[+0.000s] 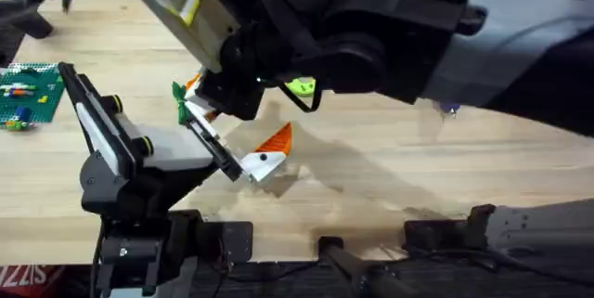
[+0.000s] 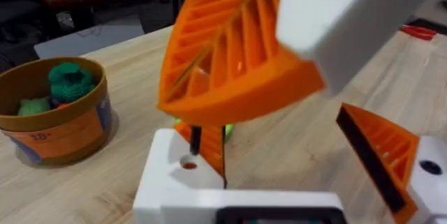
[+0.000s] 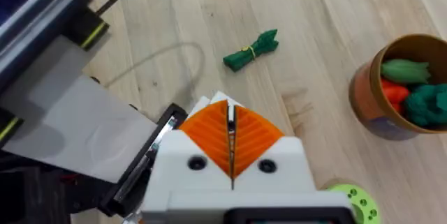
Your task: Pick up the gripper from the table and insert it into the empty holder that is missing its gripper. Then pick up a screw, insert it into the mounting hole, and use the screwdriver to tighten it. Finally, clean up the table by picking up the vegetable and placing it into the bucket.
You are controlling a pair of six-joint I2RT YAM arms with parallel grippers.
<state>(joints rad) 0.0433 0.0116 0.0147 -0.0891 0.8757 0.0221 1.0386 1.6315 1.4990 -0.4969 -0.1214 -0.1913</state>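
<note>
- The table (image 1: 390, 177) is pale wood and runs across the whole overhead frame.
- The right arm (image 1: 371, 19) hangs large and dark across the top centre and upper right of the overhead frame.
- A black-and-white arm (image 1: 121, 145) stands at the left of the overhead frame and reaches toward the centre.
- The bucket (image 3: 367, 95) stands well apart from the vegetable and already holds green and orange toy pieces.
- The right gripper (image 3: 231, 144) is above the table with its orange pads (image 3: 255, 137) pressed together on a screw.
- The left gripper (image 2: 209, 158) is parted.
- The holder (image 1: 260, 164) sits at the tip of the black-and-white arm, just left of frame centre.
- The gripper (image 1: 276, 137) lies against the holder and looks seated (a dark spot marks the mounting hole, with no screw in it yet).
- The vegetable (image 3: 251, 51) lies flat on bare wood, ahead of the right gripper.
- The screw-insertion step looks to be in hand.
- Next, the right gripper should put the screw into the mounting hole.
</note>
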